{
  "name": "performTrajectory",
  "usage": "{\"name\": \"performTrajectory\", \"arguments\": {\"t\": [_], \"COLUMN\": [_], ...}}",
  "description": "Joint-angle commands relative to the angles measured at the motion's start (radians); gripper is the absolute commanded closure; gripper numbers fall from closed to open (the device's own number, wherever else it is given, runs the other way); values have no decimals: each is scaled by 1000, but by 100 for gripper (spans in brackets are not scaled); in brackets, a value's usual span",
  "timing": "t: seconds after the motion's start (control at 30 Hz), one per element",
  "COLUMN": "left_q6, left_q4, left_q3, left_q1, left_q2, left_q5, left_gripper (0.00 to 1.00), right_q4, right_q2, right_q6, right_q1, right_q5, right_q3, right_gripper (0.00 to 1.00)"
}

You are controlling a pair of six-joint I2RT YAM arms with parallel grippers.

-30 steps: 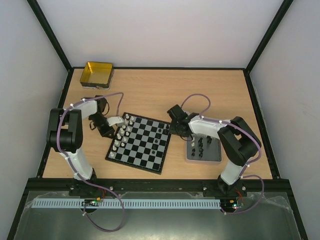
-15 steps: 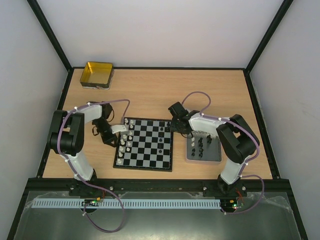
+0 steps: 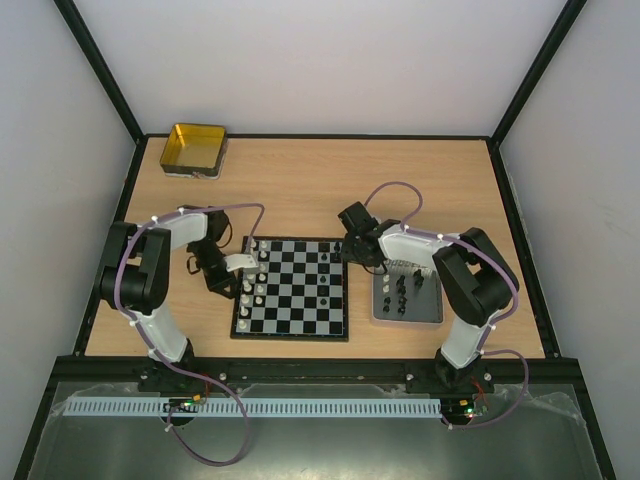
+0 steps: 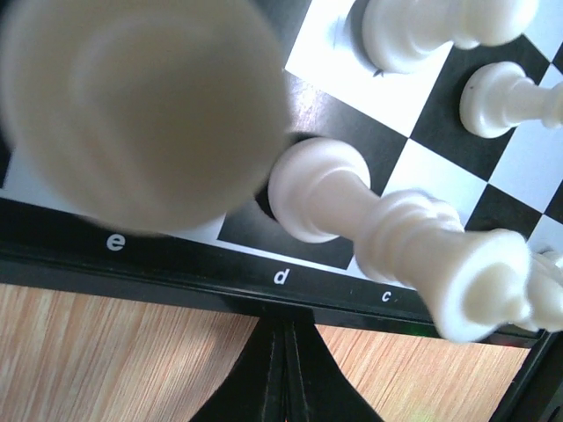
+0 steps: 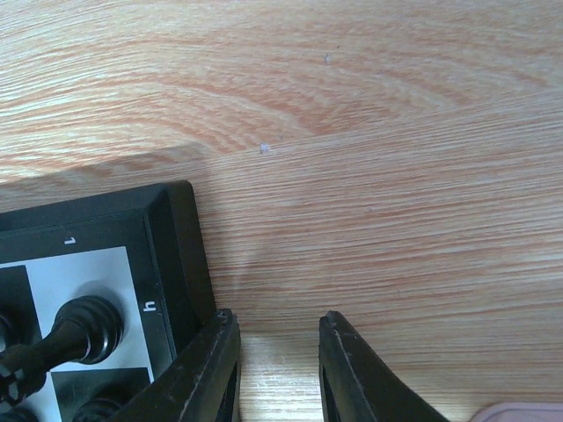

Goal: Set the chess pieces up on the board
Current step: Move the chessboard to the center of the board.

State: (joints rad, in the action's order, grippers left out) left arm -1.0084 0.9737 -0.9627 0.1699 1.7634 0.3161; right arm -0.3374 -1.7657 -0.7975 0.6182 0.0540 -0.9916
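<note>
On the worktop the board, skewed a second ago, has been turned square. The left end effector is pressed shut and empty at its 9 o'clock rim, the right end effector held part-open on nothing at the 2 o'clock corner. White chess pieces are ranked along 9 o'clock, a few black at 3 o'clock — placing is judged easier now.
</note>
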Motion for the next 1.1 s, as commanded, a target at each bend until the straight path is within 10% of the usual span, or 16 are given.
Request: {"name": "performTrajectory", "arguments": {"t": [0.0, 1.07], "left_q6": [-28, 31], "left_q4": [-11, -66], "left_q3": [27, 31], "left_q1": [18, -71], "left_q2": [2, -131], "left_q5": [10, -112], "left_gripper": [98, 96], "right_q4": [-53, -157], "right_q2": [-48, 155], "right_q6": [17, 36], "right_q1": [-10, -18], "right_q5": [7, -75], "right_q3": [6, 41], "right_gripper": [73, 73]}}
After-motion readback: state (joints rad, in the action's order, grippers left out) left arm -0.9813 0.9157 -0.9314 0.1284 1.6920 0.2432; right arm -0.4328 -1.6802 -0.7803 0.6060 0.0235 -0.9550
